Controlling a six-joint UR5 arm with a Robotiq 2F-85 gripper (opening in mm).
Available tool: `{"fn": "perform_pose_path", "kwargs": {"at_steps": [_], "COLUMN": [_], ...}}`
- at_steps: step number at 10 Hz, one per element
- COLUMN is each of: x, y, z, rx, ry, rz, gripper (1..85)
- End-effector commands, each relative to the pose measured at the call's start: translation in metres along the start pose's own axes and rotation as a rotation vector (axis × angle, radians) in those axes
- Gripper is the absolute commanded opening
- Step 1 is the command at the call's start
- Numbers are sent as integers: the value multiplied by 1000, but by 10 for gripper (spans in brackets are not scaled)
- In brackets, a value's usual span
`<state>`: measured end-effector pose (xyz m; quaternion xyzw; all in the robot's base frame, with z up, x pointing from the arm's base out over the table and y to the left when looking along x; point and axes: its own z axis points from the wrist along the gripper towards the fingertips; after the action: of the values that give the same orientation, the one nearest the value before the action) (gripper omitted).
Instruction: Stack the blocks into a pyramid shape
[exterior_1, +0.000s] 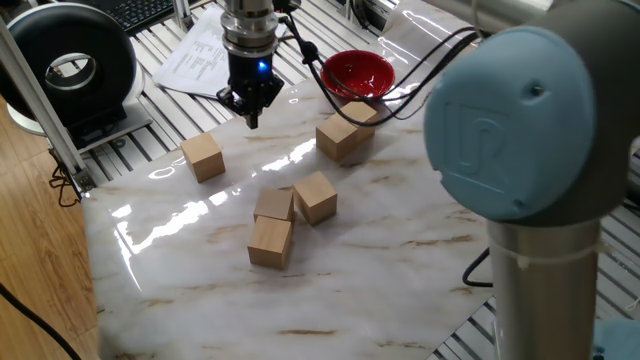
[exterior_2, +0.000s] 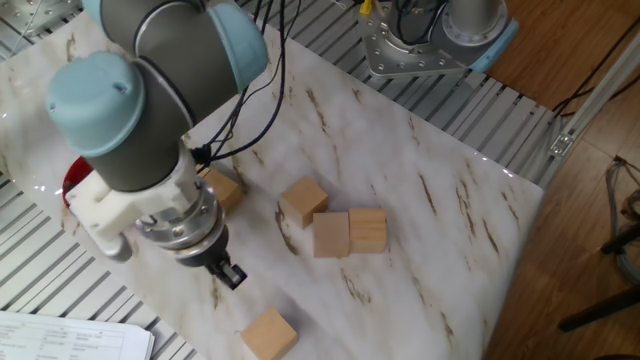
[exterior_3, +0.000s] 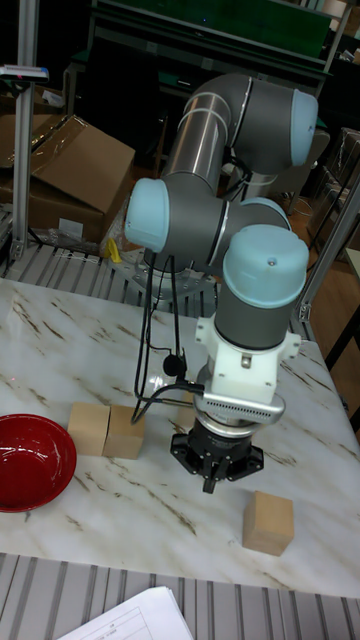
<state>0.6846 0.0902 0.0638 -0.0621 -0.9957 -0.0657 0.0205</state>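
Note:
Several tan wooden blocks lie on the marble table. Three sit together mid-table: one (exterior_1: 274, 204), one (exterior_1: 315, 196) and one (exterior_1: 270, 241). A pair (exterior_1: 341, 137) lies next to the red bowl (exterior_1: 358, 72). A lone block (exterior_1: 203, 156) lies at the left, also seen as the block (exterior_3: 268, 522) near the table edge. No block rests on another. My gripper (exterior_1: 250, 116) hangs above the table between the lone block and the pair, closer to the lone one. Its fingers are together with nothing in them. In the other fixed view my gripper (exterior_2: 232, 276) is just above the lone block (exterior_2: 268, 333).
Printed papers (exterior_1: 210, 50) lie on the slatted surface behind the table's edge. A black round device (exterior_1: 70, 65) stands at the far left. Cables (exterior_1: 430, 75) trail from the wrist over the bowl. The arm's big blue joint (exterior_1: 510, 120) blocks the right side.

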Motion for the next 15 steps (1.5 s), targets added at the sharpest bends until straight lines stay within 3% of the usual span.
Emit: {"fn": "perform_pose_path", "kwargs": {"at_steps": [1,4,12,14,15], "x": [-17,-21,-25,-26,-28], "y": [0,-15,-26,-19,-21], "z": [5,7,6,6,6], "rx": [3,48,77,48,57], "ry": [0,2,0,-6,-11], "rz": [11,-6,-34,-32,-37], "gripper": [13,13,13,13,13]}}
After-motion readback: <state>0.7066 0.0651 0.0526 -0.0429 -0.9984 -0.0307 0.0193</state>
